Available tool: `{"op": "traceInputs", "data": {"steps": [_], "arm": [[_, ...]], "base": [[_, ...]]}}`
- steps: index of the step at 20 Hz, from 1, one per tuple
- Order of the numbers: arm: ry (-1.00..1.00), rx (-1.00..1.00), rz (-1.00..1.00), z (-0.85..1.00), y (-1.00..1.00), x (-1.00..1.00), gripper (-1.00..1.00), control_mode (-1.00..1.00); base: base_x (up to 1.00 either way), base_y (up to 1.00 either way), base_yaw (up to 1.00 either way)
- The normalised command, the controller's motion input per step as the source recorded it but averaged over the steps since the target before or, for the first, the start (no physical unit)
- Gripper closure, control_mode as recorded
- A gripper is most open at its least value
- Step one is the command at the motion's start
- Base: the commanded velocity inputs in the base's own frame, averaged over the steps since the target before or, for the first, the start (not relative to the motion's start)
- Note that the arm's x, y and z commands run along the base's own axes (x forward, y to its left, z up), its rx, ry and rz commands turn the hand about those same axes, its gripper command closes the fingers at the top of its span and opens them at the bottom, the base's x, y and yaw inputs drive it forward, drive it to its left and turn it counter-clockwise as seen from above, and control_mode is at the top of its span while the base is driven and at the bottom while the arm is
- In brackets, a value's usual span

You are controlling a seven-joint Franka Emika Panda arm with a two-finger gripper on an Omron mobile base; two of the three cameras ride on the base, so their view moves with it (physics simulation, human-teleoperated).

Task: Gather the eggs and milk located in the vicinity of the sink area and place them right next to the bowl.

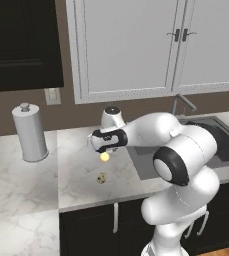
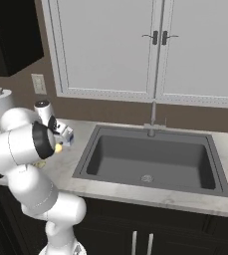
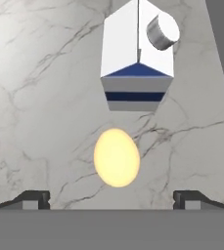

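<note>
In the hand view a pale yellow egg [image 3: 116, 157] lies on the marble counter, just beyond my open gripper [image 3: 112, 200] and centred between its two dark fingertips [image 3: 33, 199]. Past the egg stands the milk [image 3: 138, 56], a white gable-topped carton with a blue band. From the left base view my gripper [image 1: 105, 149] hangs just above the egg [image 1: 104, 156], left of the sink [image 1: 225, 142]. The right base view shows the egg [image 2: 58, 147] and the milk [image 2: 67, 135] beside my elbow, left of the sink [image 2: 150, 159]. The bowl is out of view.
A tall grey paper-towel roll [image 1: 30, 132] stands at the back left of the counter. A thin faucet [image 2: 153, 119] rises behind the sink. A small dark speckled thing [image 1: 101, 178] lies on the counter in front of the egg. White cabinet doors [image 2: 155, 45] hang above.
</note>
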Motion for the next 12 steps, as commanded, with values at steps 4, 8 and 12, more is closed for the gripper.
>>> {"op": "traceInputs", "data": {"steps": [4,8,12], "arm": [[0.00,0.00,0.00,-0.17,0.00,0.01,-1.00,-1.00],[0.00,0.00,0.00,-0.24,0.00,0.03,-1.00,-1.00],[0.00,0.00,0.00,-0.25,0.00,0.09,-1.00,-1.00]], "base": [[0.00,0.00,0.00],[0.00,0.00,0.00],[0.00,0.00,0.00]]}}
